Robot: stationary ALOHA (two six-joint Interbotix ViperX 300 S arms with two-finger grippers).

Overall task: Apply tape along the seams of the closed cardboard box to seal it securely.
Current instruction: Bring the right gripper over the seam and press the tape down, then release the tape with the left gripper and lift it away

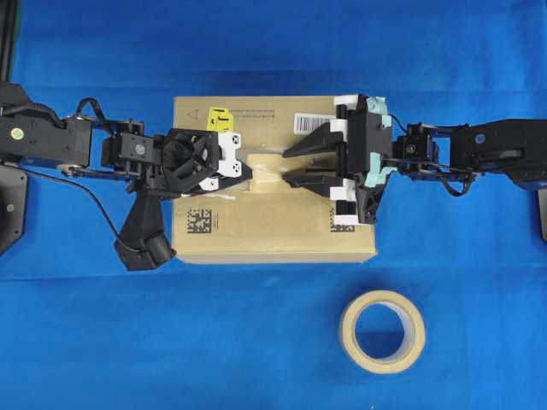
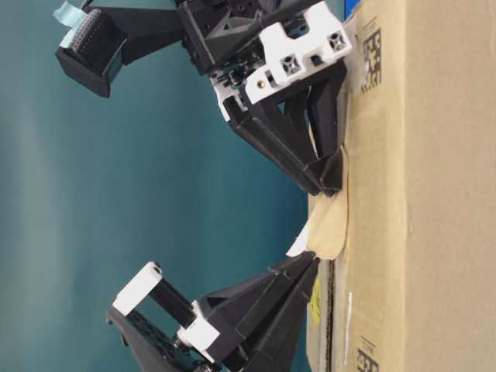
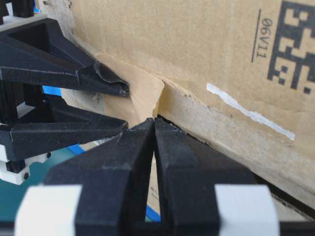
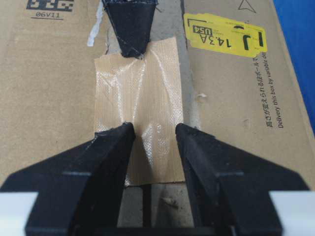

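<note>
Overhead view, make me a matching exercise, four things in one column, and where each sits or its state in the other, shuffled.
1. tape
2. tape roll
3. left gripper
4. right gripper

A. open, tips on the tape
B. shut, at the tape's end
C. on the blue cloth, beside the box
D. across the seam

Pairs: 1-D, 2-C, 3-B, 4-A

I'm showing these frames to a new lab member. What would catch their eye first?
Two black grippers meet over the middle of the cardboard box: the left gripper, shut, pinches one end of the tape, while the right gripper straddles it with open jaws. A beige tape roll lies alone on the blue cloth below.
</note>
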